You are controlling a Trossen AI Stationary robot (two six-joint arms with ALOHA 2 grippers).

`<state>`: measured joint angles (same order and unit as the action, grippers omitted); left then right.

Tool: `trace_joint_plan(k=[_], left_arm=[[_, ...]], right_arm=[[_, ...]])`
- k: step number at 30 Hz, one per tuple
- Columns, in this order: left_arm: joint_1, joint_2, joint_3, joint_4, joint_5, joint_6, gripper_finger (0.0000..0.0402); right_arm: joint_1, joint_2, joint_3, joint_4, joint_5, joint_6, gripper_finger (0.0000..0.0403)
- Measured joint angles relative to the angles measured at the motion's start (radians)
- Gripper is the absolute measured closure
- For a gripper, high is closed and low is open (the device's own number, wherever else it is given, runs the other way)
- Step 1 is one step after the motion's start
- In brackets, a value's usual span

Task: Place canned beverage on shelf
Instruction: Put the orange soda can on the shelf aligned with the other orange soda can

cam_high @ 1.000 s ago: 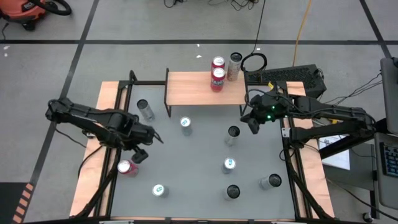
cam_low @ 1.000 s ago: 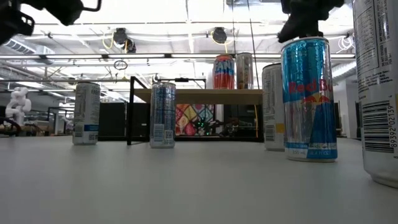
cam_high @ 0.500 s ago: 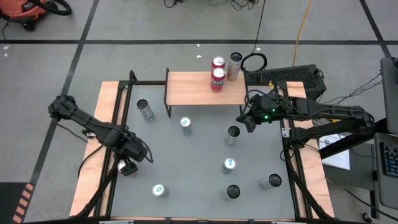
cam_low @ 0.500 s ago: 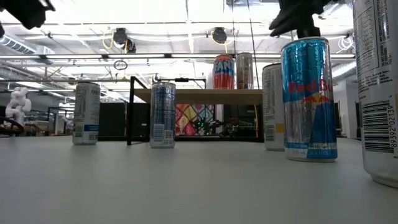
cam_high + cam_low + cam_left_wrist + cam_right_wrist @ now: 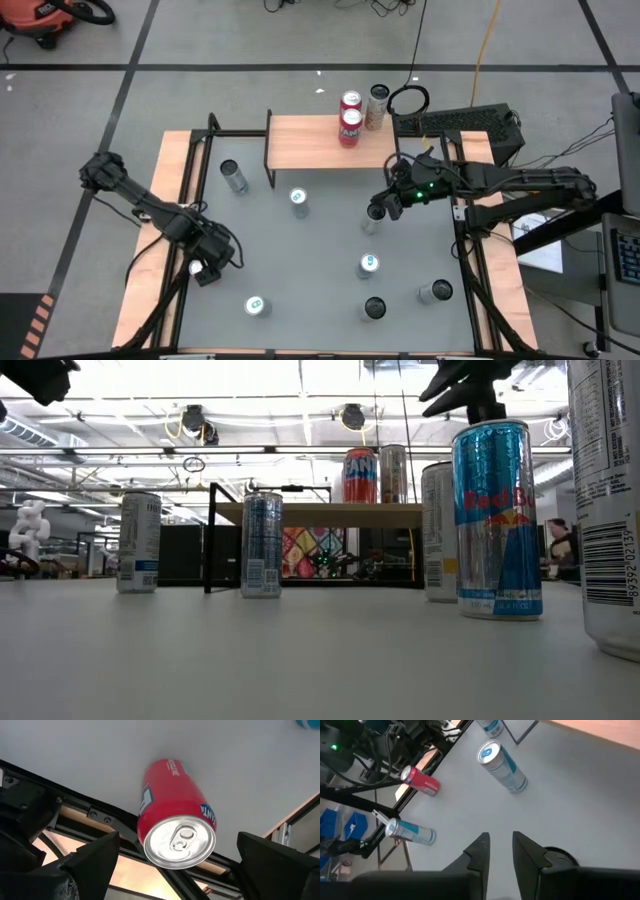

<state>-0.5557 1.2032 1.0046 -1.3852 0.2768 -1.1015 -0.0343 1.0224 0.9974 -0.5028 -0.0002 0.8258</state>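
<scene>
Since a second ago, the left end effector [image 5: 203, 268] has swung back over the red can [image 5: 197, 268] at the surface's [image 5: 320, 280] near-left edge, fingers spread wide either side of it. Meanwhile the right end effector [image 5: 384, 207] has slid left above a dark-topped can [image 5: 373, 214], fingers only narrowly apart. Three cans [image 5: 350, 119] stand on the shelf [image 5: 305, 142] at the far side.

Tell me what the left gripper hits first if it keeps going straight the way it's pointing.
Most likely the red can: the open left gripper points down at its silver top, which sits between the fingers. Depth is hard to judge; below the can lies the table.
</scene>
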Motion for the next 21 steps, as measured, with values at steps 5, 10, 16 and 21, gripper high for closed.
trace_joint_plan(k=[5, 10, 16, 21], left_arm=[[-0.031, 0.027, 0.0, 0.039, -0.002, -0.018, 0.0009], [-0.052, 0.086, 0.0, 0.054, -0.005, -0.019, 0.0009], [-0.056, 0.158, 0.0, 0.044, -0.009, -0.019, 0.0009], [-0.056, 0.183, 0.0, 0.042, -0.005, -0.019, 0.0009]], right_arm=[[0.027, 0.021, 0.0, 0.023, 0.002, -0.002, 0.0348], [0.047, 0.039, 0.0, 0.029, 0.003, 0.0, 0.0348], [0.07, 0.047, 0.0, 0.035, 0.004, 0.002, 0.0348], [0.083, 0.046, 0.0, 0.036, 0.004, 0.019, 0.0348]])
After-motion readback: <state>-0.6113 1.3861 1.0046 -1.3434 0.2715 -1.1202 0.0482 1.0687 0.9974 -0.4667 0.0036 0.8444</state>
